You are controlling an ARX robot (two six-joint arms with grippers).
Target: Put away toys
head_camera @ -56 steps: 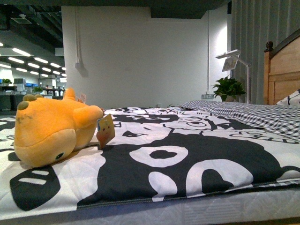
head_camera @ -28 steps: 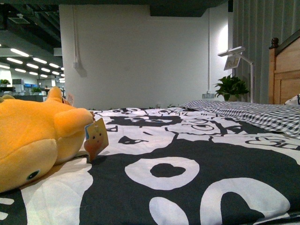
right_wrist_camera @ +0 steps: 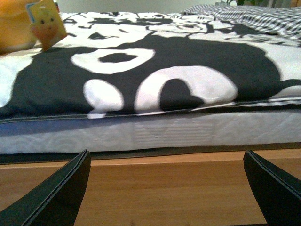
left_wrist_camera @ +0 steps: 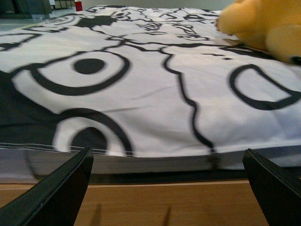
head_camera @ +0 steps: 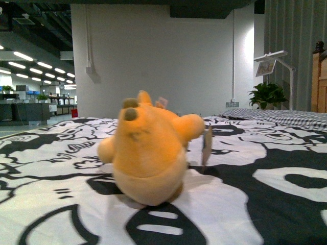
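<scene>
Front view: plush toy (head_camera: 148,153) now centred, having sat at frame left 0.5 s ago; robot evidently squared up. Left gripper (left_wrist_camera: 167,151) and right gripper (right_wrist_camera: 165,153) both spread, empty; pickup pending.

The right gripper (right_wrist_camera: 167,155) is spread wide, its two dark fingers (right_wrist_camera: 61,193) far apart with nothing between them. Beyond them runs a wooden rail (right_wrist_camera: 164,188), and above it the pale quilted side of the bed (right_wrist_camera: 164,134), a mattress under a black-and-white patterned cover (right_wrist_camera: 188,52). An orange plush toy (right_wrist_camera: 14,28) with a yellow tag (right_wrist_camera: 47,21) lies on the cover. Checked fabric (right_wrist_camera: 254,16) lies well apart from the toy.
</scene>
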